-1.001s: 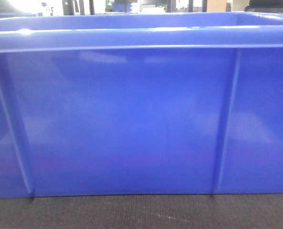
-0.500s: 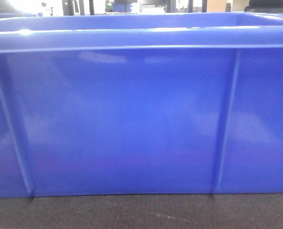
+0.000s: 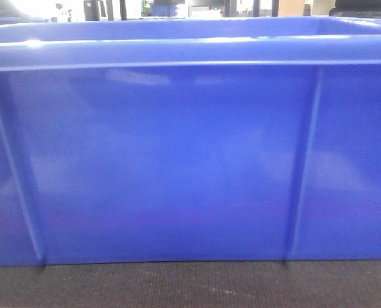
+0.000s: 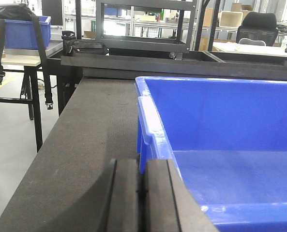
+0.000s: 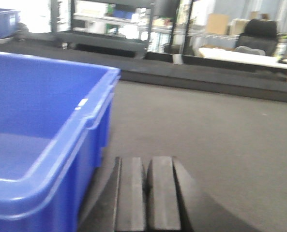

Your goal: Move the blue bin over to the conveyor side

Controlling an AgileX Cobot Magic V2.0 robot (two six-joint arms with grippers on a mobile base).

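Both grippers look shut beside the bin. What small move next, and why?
Probably open both and bring them in onto the end rims. The left gripper and right gripper sit shut just outside opposite ends of the blue bin, holding nothing, so the bin cannot yet be lifted.

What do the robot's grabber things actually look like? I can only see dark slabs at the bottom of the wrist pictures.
The left gripper and right gripper look alike: each shows two flat, matte dark grey-black fingers with rounded edges, like thick rubbery pads. No cables, markings or arm links are visible in these views.
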